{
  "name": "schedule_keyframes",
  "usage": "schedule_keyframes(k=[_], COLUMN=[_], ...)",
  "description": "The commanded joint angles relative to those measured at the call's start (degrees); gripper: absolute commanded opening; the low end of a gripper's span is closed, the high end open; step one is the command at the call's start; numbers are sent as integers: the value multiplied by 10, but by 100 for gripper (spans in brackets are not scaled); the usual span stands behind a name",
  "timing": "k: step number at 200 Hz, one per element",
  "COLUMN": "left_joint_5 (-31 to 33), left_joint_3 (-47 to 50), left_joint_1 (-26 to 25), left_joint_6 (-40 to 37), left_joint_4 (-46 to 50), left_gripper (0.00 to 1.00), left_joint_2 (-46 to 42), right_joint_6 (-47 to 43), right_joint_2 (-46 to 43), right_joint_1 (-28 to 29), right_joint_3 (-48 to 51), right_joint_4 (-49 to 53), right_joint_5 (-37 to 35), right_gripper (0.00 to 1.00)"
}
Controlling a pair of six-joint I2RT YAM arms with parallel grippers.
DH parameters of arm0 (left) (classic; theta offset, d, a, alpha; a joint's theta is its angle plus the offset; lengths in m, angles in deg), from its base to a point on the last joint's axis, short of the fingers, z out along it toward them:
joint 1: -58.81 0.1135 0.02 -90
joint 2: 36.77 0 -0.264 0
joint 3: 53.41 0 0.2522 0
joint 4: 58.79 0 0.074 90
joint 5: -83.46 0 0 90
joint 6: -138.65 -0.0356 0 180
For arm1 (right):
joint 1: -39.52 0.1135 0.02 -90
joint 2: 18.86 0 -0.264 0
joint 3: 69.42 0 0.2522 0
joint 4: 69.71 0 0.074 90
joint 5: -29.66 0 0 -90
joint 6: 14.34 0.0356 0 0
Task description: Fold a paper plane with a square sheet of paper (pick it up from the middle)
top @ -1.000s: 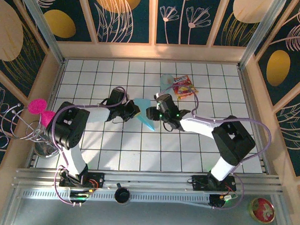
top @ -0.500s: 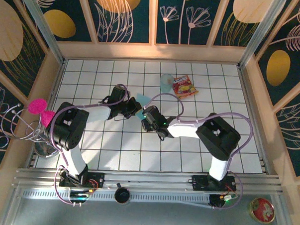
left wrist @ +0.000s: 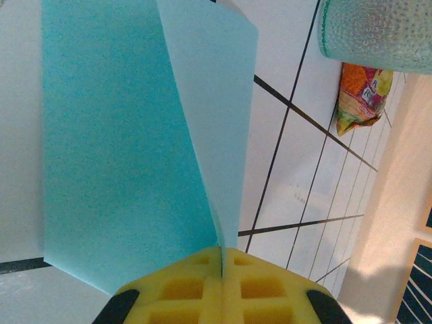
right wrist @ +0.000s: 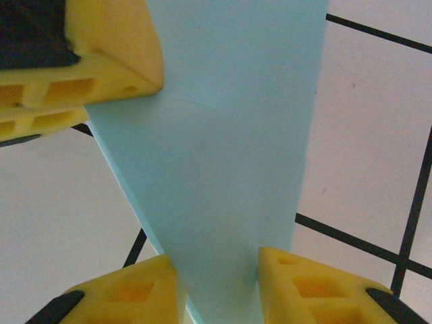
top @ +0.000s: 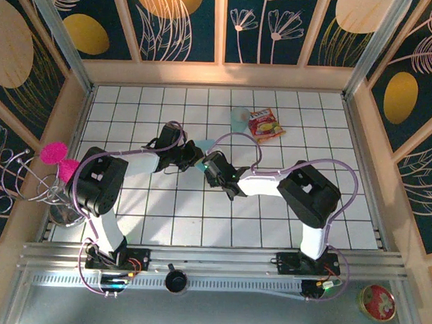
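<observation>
The light teal paper (left wrist: 128, 155), folded into a narrow pointed shape, is held off the tiles at the table's middle; a small corner of the paper (top: 205, 143) shows from above. My left gripper (left wrist: 222, 253) is shut on its fold, yellow pads pressed together. In the top view the left gripper (top: 196, 155) and right gripper (top: 209, 163) almost meet. In the right wrist view, the paper (right wrist: 223, 169) runs down between the right gripper (right wrist: 217, 270) fingers, which stand apart on either side of it. The left gripper's fingers (right wrist: 101, 61) pinch its upper left.
A pale translucent blue cup (top: 239, 118) and a red-and-yellow snack packet (top: 265, 125) lie on the tiles behind the grippers. The cup (left wrist: 378, 34) and packet (left wrist: 361, 94) also appear in the left wrist view. A wire stand with pink pompoms (top: 55, 155) sits at the left wall.
My right gripper has come down beside the left gripper and narrowed its jaws around the paper. The paper's hanging point is now hidden from above. The left gripper stayed shut.
</observation>
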Motion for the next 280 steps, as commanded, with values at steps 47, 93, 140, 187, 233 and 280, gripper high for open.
schedule_keyframes(k=[47,93,140,187,233,280], left_joint_5=[5,35,70,114,100,52], left_joint_3=[-6,-33,-61,-54,5,93], left_joint_1=[-3,0,41,64,64,48], left_joint_6=[6,-29,-73,-101,-95,-46], left_joint_4=[16,66,114,145,109,0], left_gripper=[4,23,38,42,42,43], left_joint_2=[-8,-16,-40,-92,-134,-174], right_joint_6=[-14,-33,-47,-62,-50,-1], right_joint_2=[6,7,6,24,26,8], right_joint_1=[4,1,-11,-15,-34,-78], right_joint_3=[-8,-1,1,-19,-33,-20], right_joint_4=[-9,-8,0,29,51,33], right_joint_5=[-18,21,110,155,204,313], right_gripper=[27,18,14,13,13,13])
